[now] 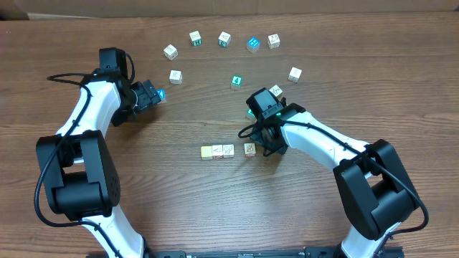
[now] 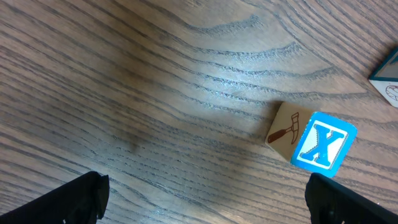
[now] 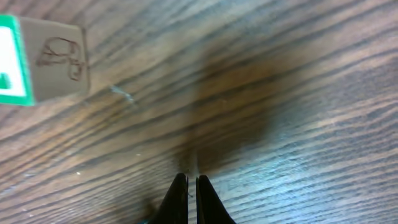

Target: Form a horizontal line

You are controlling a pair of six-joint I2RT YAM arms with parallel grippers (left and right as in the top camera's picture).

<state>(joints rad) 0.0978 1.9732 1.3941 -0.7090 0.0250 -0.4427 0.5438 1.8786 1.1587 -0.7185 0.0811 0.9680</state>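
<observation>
Horizontal line (image 1: 226, 150) of four small cubes on the near-middle worktop (image 1: 179, 204), fourth cube slightly apart at its right end, right claw (image 3: 192, 180) beside that end, pinched shut and empty, left claw (image 2: 205, 193) farther left, spread wide, empty, blue X cube (image 2: 323, 146) just ahead

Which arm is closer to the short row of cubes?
Right. The right gripper sits just beside the row of cubes; the left gripper is well away, by a blue cube.

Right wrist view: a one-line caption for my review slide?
Shut right end effector over wooden table, green-faced block apart at upper left.
</observation>
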